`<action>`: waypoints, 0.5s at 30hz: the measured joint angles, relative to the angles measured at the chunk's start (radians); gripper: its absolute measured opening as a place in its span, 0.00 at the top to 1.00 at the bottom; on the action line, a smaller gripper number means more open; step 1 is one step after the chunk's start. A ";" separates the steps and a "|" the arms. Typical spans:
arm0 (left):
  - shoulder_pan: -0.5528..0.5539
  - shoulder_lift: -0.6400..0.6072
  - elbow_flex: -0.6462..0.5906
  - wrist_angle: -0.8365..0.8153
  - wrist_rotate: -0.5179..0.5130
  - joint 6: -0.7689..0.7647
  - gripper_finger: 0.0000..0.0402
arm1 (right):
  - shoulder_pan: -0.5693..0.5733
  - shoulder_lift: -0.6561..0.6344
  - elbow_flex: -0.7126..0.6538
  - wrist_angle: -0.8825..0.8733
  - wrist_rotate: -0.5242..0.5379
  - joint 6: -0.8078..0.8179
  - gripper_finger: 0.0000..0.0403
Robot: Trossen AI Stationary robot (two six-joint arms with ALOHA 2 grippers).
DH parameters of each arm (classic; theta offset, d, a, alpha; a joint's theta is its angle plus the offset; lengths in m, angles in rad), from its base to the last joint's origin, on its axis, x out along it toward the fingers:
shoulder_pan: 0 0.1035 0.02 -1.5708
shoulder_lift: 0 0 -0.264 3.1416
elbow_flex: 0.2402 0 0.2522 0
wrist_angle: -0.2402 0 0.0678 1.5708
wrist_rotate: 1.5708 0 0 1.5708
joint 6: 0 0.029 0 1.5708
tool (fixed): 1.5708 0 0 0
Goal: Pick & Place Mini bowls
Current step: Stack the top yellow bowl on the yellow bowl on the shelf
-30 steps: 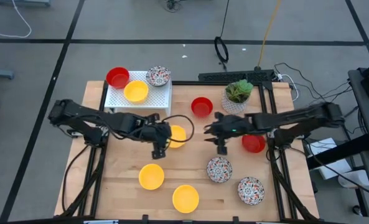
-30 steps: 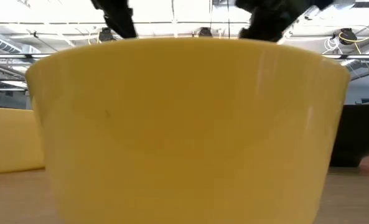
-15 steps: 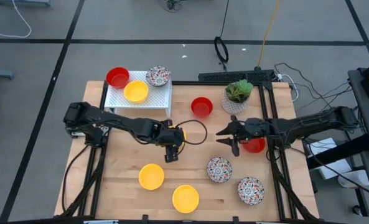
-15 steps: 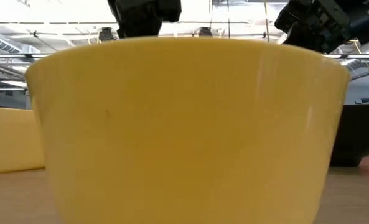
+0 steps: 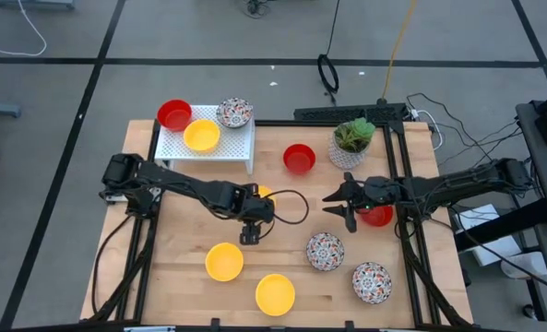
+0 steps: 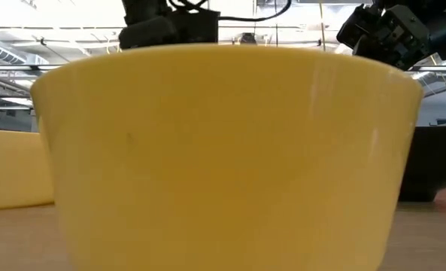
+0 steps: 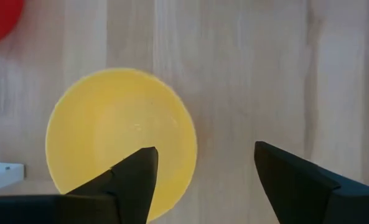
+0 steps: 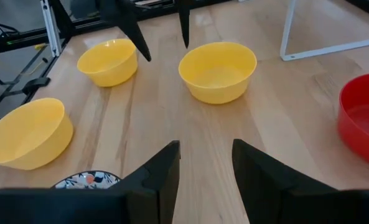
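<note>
In the high view my left gripper (image 5: 257, 210) hangs over a yellow mini bowl (image 5: 266, 195) near the table's middle and hides most of it. The left wrist view looks straight down: my open left gripper (image 7: 203, 152) has one finger above the bowl's inside (image 7: 122, 140) and the other above bare table. The bowl rests on its base. My right gripper (image 5: 336, 205) is open and empty, beside a red bowl (image 5: 376, 215). The right wrist view shows my right gripper (image 8: 206, 146) facing the same yellow bowl (image 8: 218, 71).
A white rack (image 5: 176, 148) at the far left carries a yellow bowl (image 5: 201, 136); a red bowl (image 5: 174, 114) and a speckled one (image 5: 234, 112) sit at its far edge. Also on the table: red bowl (image 5: 299, 158), plant pot (image 5: 351, 140), speckled bowls (image 5: 325, 250) (image 5: 372, 281), yellow bowls (image 5: 224, 261) (image 5: 275, 293).
My left gripper has moved toward the table's right over the yellow bowl, covering more of it, and has sunk lower in the low view. My right gripper has drawn back toward the table's right edge, next to the red bowl. No bowl has moved.
</note>
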 joint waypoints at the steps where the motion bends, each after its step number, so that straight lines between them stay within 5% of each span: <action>1: 0.003 0.000 -0.011 0.007 -0.001 0.002 0.35 | 0.000 0.000 0.000 0.000 0.000 0.000 0.66; 15: 0.060 0.001 -0.186 0.198 -0.002 -0.003 0.38 | 0.000 0.000 0.000 0.007 0.000 -0.008 0.67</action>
